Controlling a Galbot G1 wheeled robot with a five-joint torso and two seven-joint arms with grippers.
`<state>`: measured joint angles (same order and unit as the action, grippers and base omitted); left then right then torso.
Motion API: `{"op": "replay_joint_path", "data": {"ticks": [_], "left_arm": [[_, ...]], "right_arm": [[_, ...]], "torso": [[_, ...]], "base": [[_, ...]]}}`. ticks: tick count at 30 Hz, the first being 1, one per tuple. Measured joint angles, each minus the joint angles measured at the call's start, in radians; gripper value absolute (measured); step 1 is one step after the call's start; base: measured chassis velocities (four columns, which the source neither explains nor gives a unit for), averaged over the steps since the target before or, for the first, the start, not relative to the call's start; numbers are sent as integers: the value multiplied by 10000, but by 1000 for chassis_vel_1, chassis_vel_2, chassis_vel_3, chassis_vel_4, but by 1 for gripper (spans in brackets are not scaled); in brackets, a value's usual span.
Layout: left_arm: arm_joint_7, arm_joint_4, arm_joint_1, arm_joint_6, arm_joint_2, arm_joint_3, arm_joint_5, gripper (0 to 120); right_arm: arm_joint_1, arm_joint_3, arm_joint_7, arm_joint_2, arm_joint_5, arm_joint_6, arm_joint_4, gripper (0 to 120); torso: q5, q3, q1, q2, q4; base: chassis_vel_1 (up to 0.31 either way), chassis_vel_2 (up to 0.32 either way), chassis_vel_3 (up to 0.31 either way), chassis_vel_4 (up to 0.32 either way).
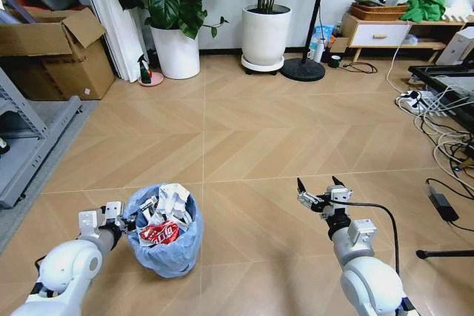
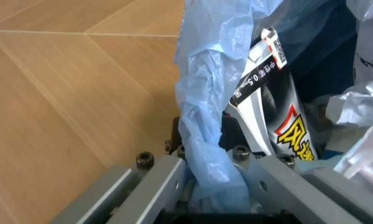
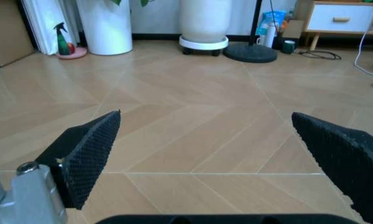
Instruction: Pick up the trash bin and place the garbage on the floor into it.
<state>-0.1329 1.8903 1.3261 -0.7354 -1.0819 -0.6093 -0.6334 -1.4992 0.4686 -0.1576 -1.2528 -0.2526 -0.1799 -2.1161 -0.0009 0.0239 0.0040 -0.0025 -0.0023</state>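
The trash bin [image 1: 167, 246], lined with a crinkly light blue bag, stands low on the left over the herringbone floor [image 1: 252, 131]. Garbage [image 1: 164, 216] fills it: crumpled white paper and a red wrapper. My left gripper [image 1: 126, 221] is shut on the bin's rim, and in the left wrist view the blue bag rim [image 2: 205, 154] is pinched between the grey fingers [image 2: 164, 186], beside a black-and-white wrapper [image 2: 267, 107]. My right gripper [image 1: 318, 186] hovers open over bare floor to the right, its black pads [image 3: 90, 154] spread wide with nothing between them.
Two large white plant pots [image 1: 265, 35] and a black fan base [image 1: 302, 69] stand at the far wall. A green spray bottle [image 1: 144, 70] sits by the left pot. Cardboard boxes [image 1: 55, 49] and a grey shelf are on the left; cables [image 1: 437, 138] trail on the right.
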Motion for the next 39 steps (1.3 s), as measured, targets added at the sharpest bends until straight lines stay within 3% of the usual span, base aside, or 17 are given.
{"op": "replay_joint_path", "data": {"ticks": [28,39], "left_arm": [[-41,-871,-620,0,-247,408,74,1],[-27,-913,-673,2,-228,437,219,43]], "right_arm": [[-25,149,-12,-14,0,110,50,100],[-7,184,-12,9,-60,131,51,100]], "torso": [[0,0,0,0,1],[1,0,0,0,1]], "base": [[0,0,0,0],[0,0,0,0]]}}
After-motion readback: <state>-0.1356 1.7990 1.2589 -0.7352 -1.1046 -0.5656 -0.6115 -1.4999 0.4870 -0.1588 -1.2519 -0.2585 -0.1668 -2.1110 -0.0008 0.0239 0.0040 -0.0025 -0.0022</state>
